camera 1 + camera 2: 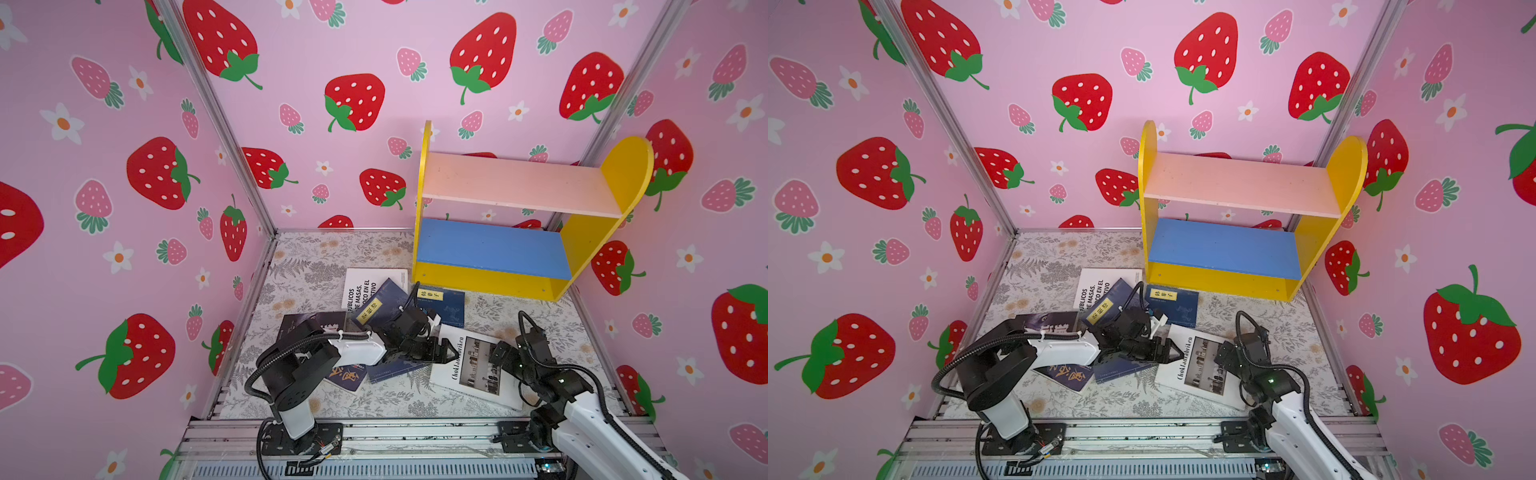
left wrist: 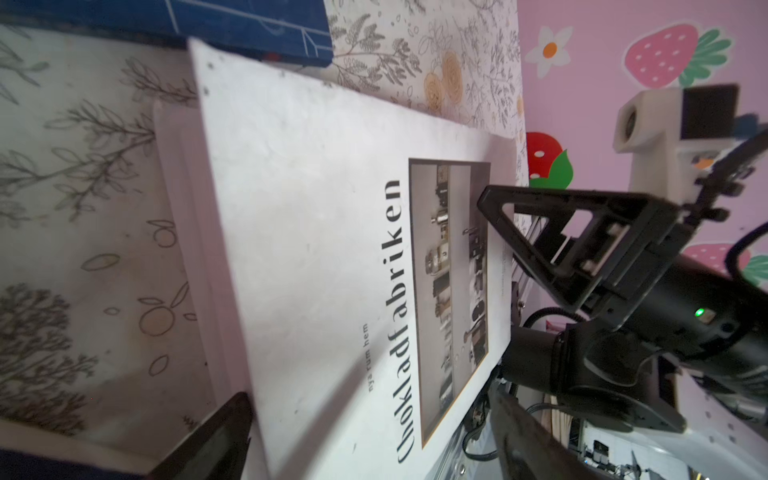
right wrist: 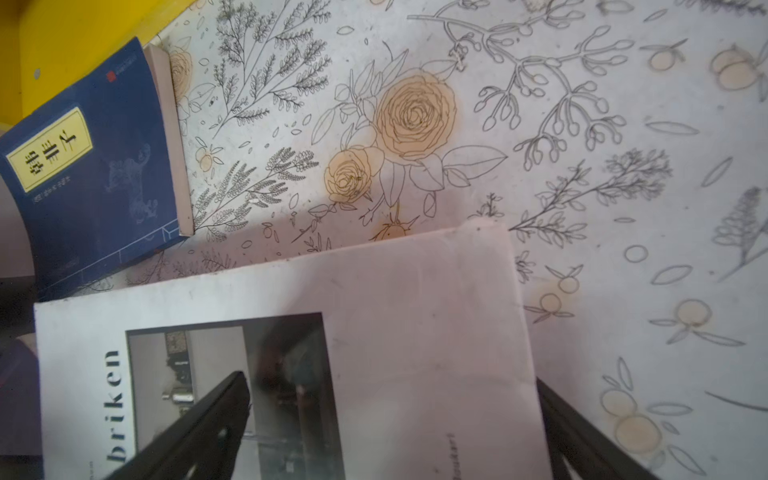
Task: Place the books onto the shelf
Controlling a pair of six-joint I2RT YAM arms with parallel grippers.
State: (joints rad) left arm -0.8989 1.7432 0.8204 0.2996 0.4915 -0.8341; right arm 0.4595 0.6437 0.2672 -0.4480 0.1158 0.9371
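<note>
The white Chokladfabriken book point(image 1: 461, 382) lies flat at lower centre in both top views, its long axis slanting toward the lower right. The right gripper point(image 1: 498, 354), jaws apart, straddles its right edge. The left gripper point(image 1: 446, 352), also apart, waits at its left edge.

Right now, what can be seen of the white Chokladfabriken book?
The book is large, thick and white, its cover slightly soiled, with black lettering reading Chokladfabriken beside a framed greyish photo. It lies closed, cover up, askew on the floral table, front right. The open right gripper straddles one corner, one finger over the photo; the open left gripper faces the opposite edge. Whether either touches it cannot be told. A navy book lies by its far corner.
</note>
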